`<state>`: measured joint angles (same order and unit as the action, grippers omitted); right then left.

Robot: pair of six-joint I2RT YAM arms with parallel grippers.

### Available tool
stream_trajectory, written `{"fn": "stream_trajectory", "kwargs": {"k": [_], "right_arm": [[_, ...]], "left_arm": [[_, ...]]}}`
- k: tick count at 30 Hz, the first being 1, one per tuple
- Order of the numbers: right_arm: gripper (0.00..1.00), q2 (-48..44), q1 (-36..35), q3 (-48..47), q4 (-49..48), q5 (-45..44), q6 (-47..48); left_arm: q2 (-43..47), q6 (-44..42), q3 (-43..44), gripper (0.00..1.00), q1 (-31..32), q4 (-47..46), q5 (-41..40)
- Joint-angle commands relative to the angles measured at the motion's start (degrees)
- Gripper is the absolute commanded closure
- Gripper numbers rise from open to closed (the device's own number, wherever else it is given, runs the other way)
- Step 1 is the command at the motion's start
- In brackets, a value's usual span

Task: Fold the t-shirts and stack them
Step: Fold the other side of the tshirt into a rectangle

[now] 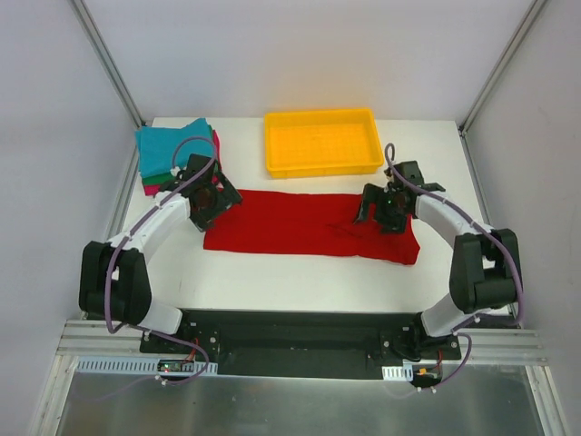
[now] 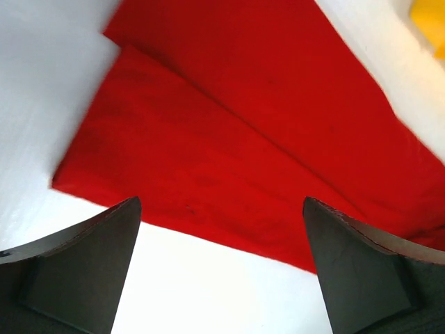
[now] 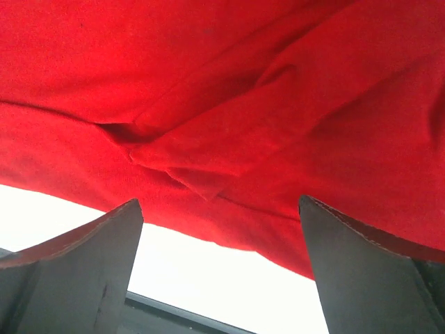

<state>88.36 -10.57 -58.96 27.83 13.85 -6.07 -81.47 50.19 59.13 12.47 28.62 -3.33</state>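
A large bright red t-shirt [image 1: 300, 224] lies folded into a long band across the middle of the table; it also shows in the left wrist view [image 2: 229, 139] and the right wrist view [image 3: 229, 104]. A stack of folded shirts [image 1: 172, 150], teal on top with green and pink-red edges below, sits at the back left. My left gripper [image 1: 211, 202] is open and empty over the band's left end. My right gripper [image 1: 381, 211] is open and empty over its rumpled right end. The left fingers [image 2: 83, 271] and the right fingers [image 3: 76, 278] stand wide apart above cloth and table.
A yellow plastic tray [image 1: 321, 163] stands at the back centre, just beyond the red shirt. White table [image 1: 300, 282] lies between the shirt and the arm bases. Frame posts rise at the back corners.
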Motion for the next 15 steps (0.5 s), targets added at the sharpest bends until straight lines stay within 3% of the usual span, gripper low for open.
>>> {"fn": "stream_trajectory", "kwargs": {"k": [1,15], "right_arm": [[0.04,4.79,-1.65,-0.54,-9.02,5.67,-3.25],[0.04,15.97,-2.79,-13.71,-14.83,1.19,-7.03]], "left_arm": [[-4.48,-4.14,-0.34,0.01,2.12,-3.22,6.58],[-8.8,-5.02,-10.0,0.01,0.8,-6.03,4.04]]}}
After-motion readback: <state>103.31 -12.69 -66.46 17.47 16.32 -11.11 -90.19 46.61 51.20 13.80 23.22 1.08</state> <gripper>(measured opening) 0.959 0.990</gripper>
